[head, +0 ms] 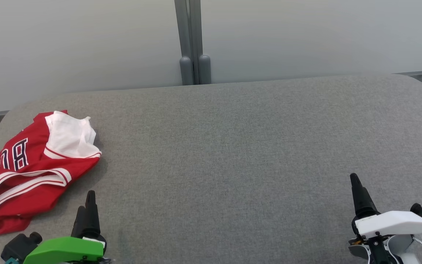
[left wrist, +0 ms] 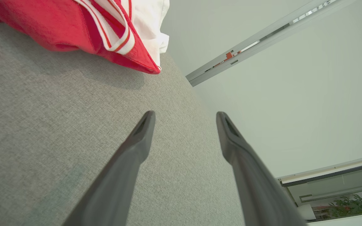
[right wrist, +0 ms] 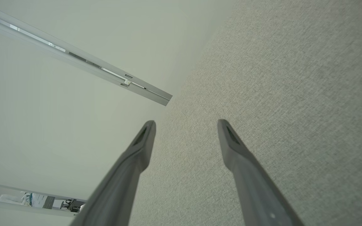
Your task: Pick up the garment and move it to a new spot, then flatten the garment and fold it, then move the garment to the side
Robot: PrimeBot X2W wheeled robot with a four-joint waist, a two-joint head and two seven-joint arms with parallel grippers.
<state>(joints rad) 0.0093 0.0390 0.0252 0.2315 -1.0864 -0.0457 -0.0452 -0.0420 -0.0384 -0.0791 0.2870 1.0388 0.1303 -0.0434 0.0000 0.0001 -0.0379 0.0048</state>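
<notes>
The garment [head: 31, 165] is a red jersey with white trim, a white panel and dark numbers, lying crumpled at the left end of the grey padded surface [head: 233, 146]. In the left wrist view the garment [left wrist: 74, 25] fills the top left corner. My left gripper [head: 88, 201] rests at the lower left, just to the right of the jersey and apart from it; in its own wrist view the left gripper [left wrist: 185, 117] stands open and empty. My right gripper [head: 355, 183] sits at the lower right, far from the jersey, and the right gripper [right wrist: 186, 125] is open with nothing between its fingers.
A pale wall with a grey vertical post [head: 193, 40] runs behind the surface. The surface has rounded far corners and a left edge close beside the jersey. Bare grey fabric stretches between the two grippers.
</notes>
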